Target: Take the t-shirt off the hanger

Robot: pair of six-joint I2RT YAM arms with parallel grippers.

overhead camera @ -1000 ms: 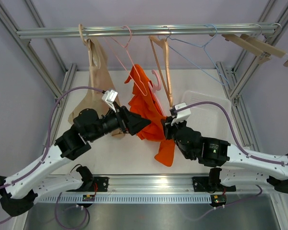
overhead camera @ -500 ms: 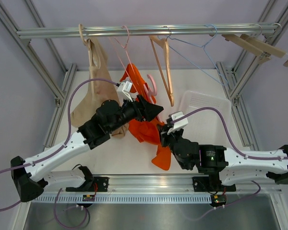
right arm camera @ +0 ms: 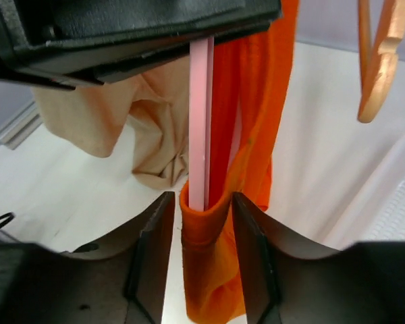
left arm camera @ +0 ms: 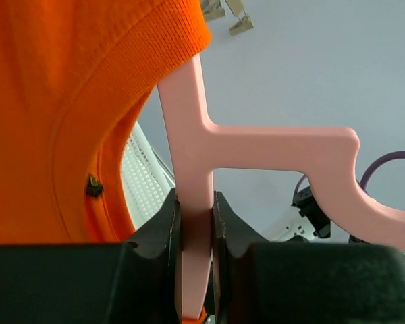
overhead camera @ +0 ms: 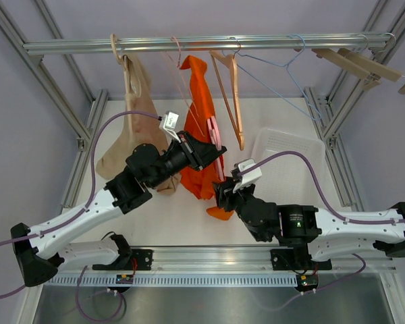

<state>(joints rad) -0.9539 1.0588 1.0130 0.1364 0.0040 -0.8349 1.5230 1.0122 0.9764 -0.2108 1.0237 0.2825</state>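
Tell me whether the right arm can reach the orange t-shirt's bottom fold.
Probably yes: the right claw stands open around the orange t-shirt, though the pink hanger runs into that fold.

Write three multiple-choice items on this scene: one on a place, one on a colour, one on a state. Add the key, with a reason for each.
1. Where does the beige garment hang?
A) left of the orange t-shirt
B) right of it
C) draped over the right arm

2. What colour is the hanger that carries the t-shirt?
A) blue
B) pink
C) black

3. How do the left fingers stand?
A) wide open
B) shut on the hanger
C) shut on nothing

Key:
1 A: in the top view it hangs near the left end of the rail.
2 B: its pink bar shows in both wrist views.
3 B: in the left wrist view both fingers press against the bar.
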